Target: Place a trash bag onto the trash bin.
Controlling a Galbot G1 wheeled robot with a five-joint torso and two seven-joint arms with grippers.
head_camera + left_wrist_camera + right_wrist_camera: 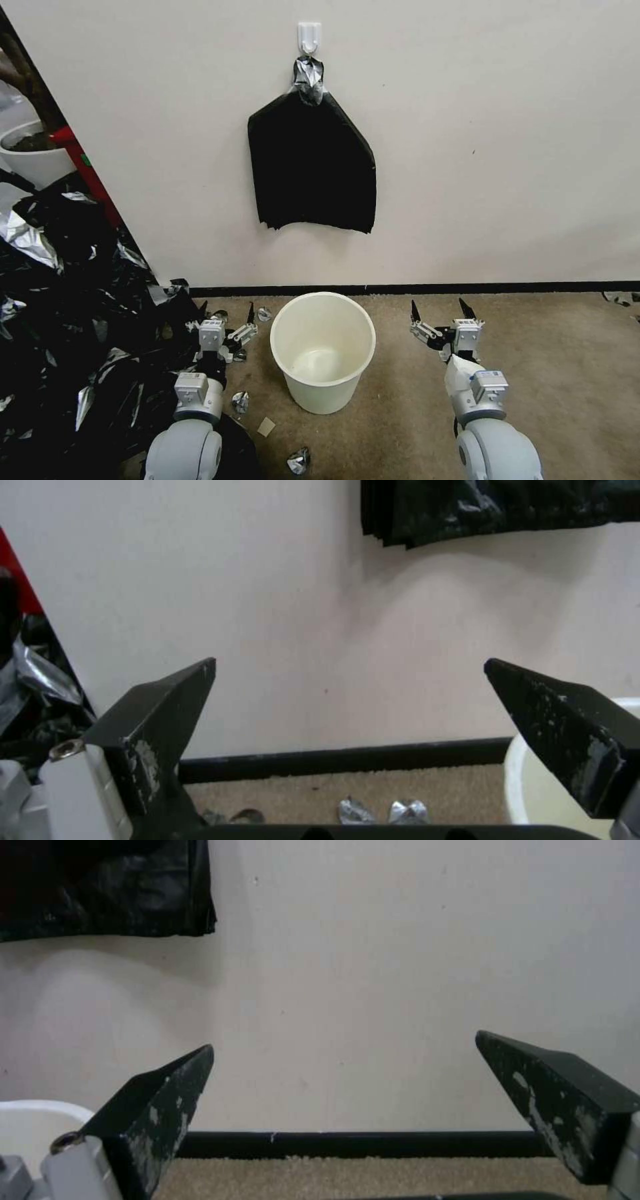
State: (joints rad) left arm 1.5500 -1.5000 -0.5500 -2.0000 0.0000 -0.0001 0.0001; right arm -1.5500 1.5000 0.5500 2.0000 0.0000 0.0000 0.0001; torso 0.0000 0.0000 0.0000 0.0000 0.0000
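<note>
Between the two tools the trash bin [323, 350] stands bare and unlined on the carpet, nothing done yet, while the black bundle [312, 167] hangs on the wall hook above and beyond them, left tool [228, 315] and right tool [439, 313] both low, level, spread wide and empty.
</note>
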